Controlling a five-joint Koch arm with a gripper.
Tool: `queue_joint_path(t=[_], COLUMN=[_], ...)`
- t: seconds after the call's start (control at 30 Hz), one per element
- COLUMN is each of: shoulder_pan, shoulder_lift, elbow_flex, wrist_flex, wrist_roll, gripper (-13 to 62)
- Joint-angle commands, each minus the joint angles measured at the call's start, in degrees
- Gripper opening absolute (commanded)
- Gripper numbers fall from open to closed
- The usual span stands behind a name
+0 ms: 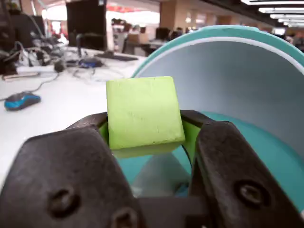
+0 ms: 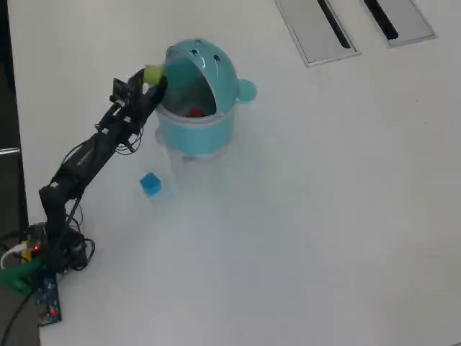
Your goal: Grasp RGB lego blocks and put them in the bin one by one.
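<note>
My gripper (image 1: 145,126) is shut on the yellowish-green block (image 1: 142,111), which sits between the two black jaws. In the overhead view the gripper (image 2: 153,79) holds the green block (image 2: 153,74) at the left rim of the light teal bin (image 2: 205,133), whose domed lid (image 2: 212,61) stands open. In the wrist view the bin's open lid (image 1: 237,80) fills the right side, right behind the block. The red block (image 2: 194,112) lies inside the bin. The blue block (image 2: 150,184) lies on the white table, below and left of the bin.
The arm's base and wiring (image 2: 43,259) sit at the lower left of the overhead view. Two grey slotted panels (image 2: 353,21) lie at the top. In the wrist view a blue mouse (image 1: 21,100), cables and monitors stand far off at the left.
</note>
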Motion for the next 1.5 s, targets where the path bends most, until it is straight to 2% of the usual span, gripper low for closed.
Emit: queue_joint_path(t=[0.0, 0.23, 0.37, 0.6, 1.47], shoulder_pan=[1.14, 6.59, 8.53, 8.35, 4.75], shoulder_lift=[0.62, -1.41, -1.32, -0.53, 29.0], elbow_flex=[-6.15, -6.68, -3.08, 0.44, 33.66], wrist_flex=[-7.91, -9.14, -11.95, -13.71, -16.44], wrist_roll=[0.0, 0.0, -2.9, -3.34, -3.25], gripper=[19.1, 19.2, 27.9, 30.4, 31.6])
